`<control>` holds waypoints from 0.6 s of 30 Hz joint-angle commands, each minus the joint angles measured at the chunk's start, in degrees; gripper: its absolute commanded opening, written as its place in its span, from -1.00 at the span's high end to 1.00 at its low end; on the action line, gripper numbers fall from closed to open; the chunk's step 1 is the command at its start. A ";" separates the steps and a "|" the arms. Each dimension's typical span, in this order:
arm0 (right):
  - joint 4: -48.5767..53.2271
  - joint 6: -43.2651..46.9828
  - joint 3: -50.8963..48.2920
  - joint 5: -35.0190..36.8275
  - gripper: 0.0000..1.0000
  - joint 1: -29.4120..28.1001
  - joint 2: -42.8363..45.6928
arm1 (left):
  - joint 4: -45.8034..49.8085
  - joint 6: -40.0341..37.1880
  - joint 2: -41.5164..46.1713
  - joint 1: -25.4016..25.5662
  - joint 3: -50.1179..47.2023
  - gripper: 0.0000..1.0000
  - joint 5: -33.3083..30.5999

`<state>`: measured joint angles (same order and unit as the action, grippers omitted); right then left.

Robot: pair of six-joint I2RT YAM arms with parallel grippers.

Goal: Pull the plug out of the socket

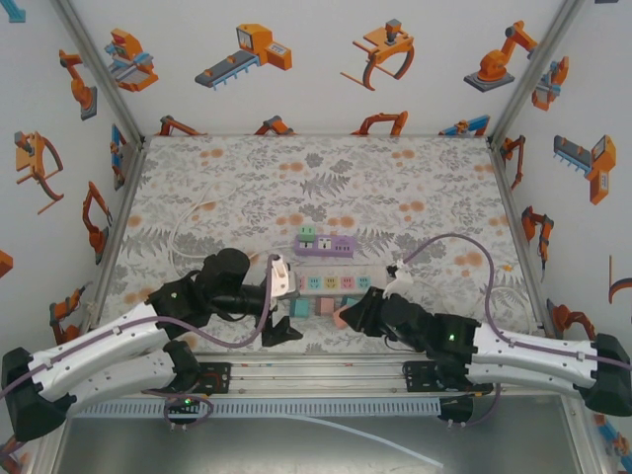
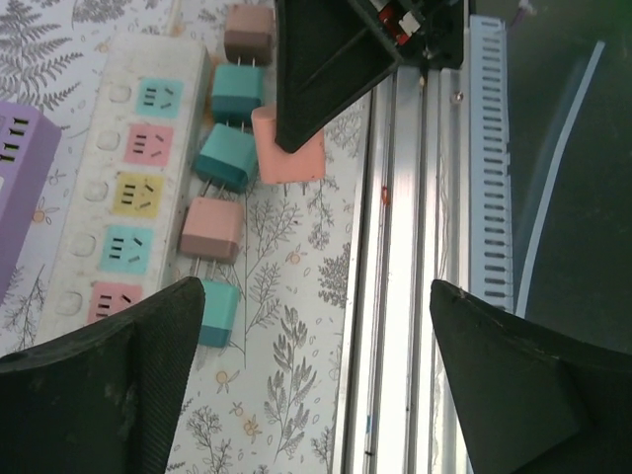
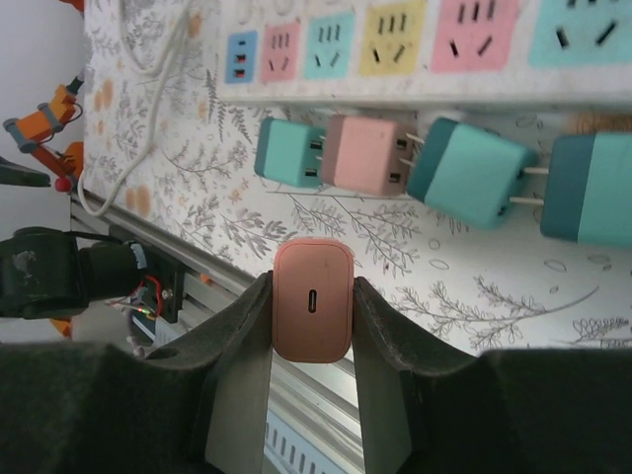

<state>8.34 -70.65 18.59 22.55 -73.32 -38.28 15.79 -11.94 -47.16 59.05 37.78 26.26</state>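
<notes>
One salmon-pink rounded plastic plug [image 3: 312, 316] is clamped between the two black fingers of the right gripper [image 3: 312, 284], jaws closed on its sides, port end facing the wrist camera. The plug is off the socket. It sits on the near side of the long white plastic power strip [image 1: 331, 282], clear of it and close to the aluminium rail [image 2: 395, 247] at the table's near edge. It hangs above the floral-print table mat [image 1: 247, 178]. The strip's coloured socket faces (blue, pink, yellow) look bare in the wrist views. Five loose plugs [image 2: 222, 163], teal and dusty pink, lie in a row on the mat just beside the strip's near edge, prongs pointing along the row. The left gripper [image 2: 316, 291] is spread wide with nothing between its fingers, hovering over the mat and rail by the strip's left end. A purple plastic power strip [image 1: 326, 247] lies just behind the white one, roughly parallel.
</notes>
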 commanded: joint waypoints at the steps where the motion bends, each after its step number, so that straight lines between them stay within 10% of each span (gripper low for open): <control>1: -3.08 -8.82 -1.57 9.58 0.85 -2.36 -0.82 | 1.89 -4.12 0.98 0.68 -0.84 -0.84 -2.27; 18: -6.76 -19.56 -7.19 18.14 0.66 -7.89 -7.77 | 0.25 -4.56 0.84 1.08 -2.45 -0.94 -1.90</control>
<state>2.57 -86.80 12.03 35.88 -80.44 -45.32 16.91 -15.09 -46.52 59.96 35.75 24.43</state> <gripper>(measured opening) 0.351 0.972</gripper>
